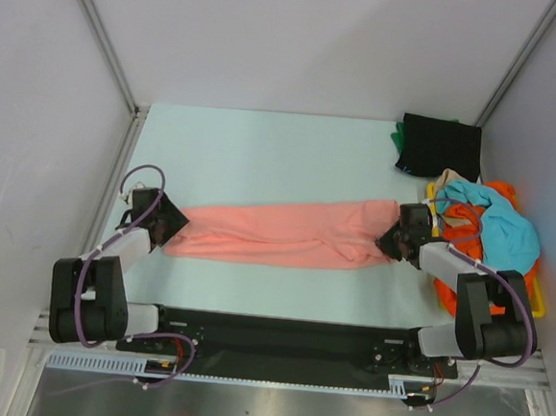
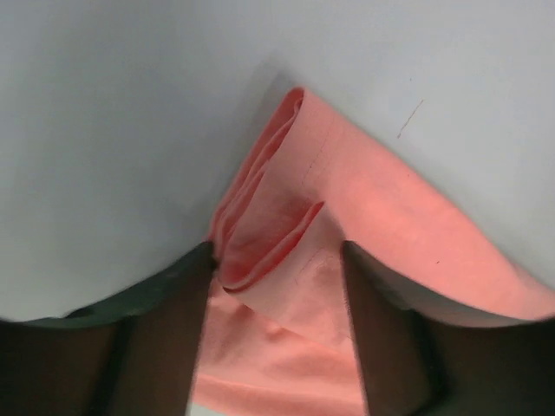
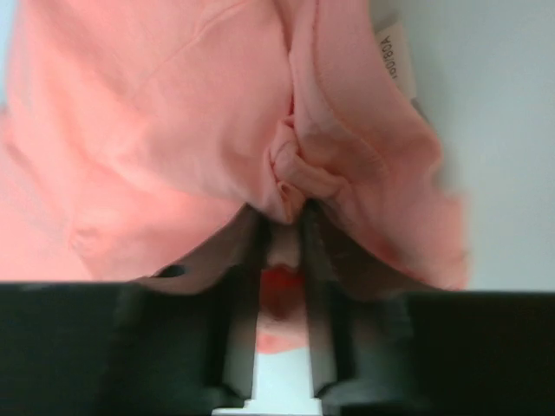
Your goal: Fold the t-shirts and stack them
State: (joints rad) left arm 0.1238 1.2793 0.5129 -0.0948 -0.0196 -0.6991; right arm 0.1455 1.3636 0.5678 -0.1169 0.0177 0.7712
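Note:
The salmon pink t-shirt (image 1: pixel 276 232) lies stretched into a long narrow band across the table's middle. At its left end my left gripper (image 1: pixel 166 226) stands open. In the left wrist view its fingers (image 2: pixel 173 329) are wide apart, with the shirt's folded edge (image 2: pixel 390 208) lying loose between them around the gripper (image 2: pixel 277 260). At the right end is my right gripper (image 1: pixel 391 241). The right wrist view shows it (image 3: pixel 284 217) closed narrowly on a bunched fold of the salmon shirt (image 3: pixel 156 130).
A folded black t-shirt (image 1: pixel 442 144) lies at the back right on a green one (image 1: pixel 399 136). A heap of turquoise (image 1: pixel 494 220), orange (image 1: pixel 460 222) and beige (image 1: pixel 451 176) shirts fills the yellow tray (image 1: pixel 538 296) by the right wall.

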